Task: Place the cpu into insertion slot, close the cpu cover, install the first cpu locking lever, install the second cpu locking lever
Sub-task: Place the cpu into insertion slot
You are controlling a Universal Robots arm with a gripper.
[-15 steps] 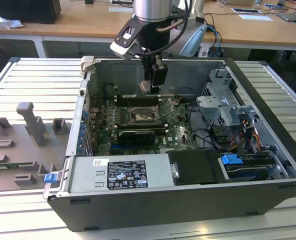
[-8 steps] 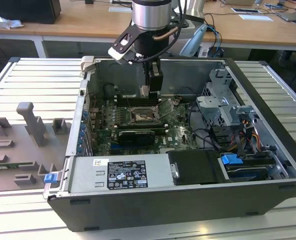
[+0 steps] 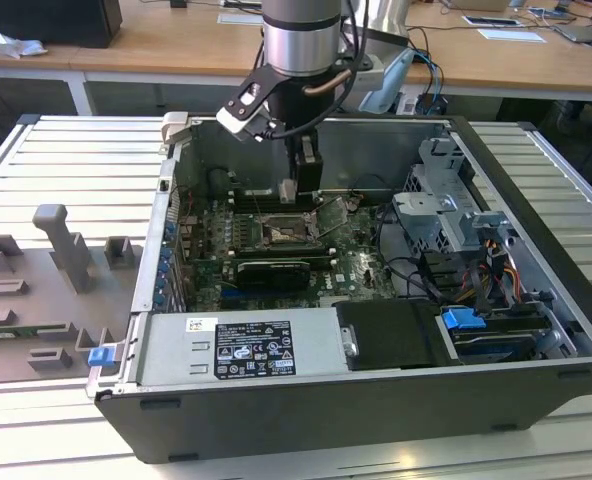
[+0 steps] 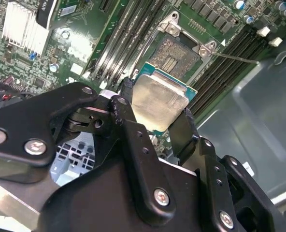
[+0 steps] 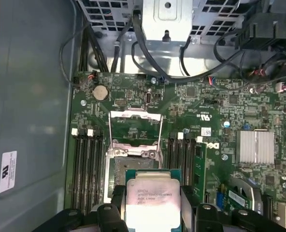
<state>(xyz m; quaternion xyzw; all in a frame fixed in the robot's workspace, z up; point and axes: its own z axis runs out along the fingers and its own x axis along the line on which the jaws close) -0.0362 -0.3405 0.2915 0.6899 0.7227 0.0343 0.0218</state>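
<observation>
Pinching the small flat square silver-grey cpu by opposite edges, the black gripper keeps its underside free, close above the dark-centred square insertion slot, whose thin silvery cpu cover stands flipped open for access.

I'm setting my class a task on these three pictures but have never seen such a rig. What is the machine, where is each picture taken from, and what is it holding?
The machine is a robot arm reaching down into an open computer case that lies on a ribbed metal table. The exterior view looks on from outside; both wrist views ride on the arm and look along its gripper. Its two black fingers are shut on the cpu, a small silvery chip, not yet in the insertion slot on the green board. The cpu cover stands open.
</observation>
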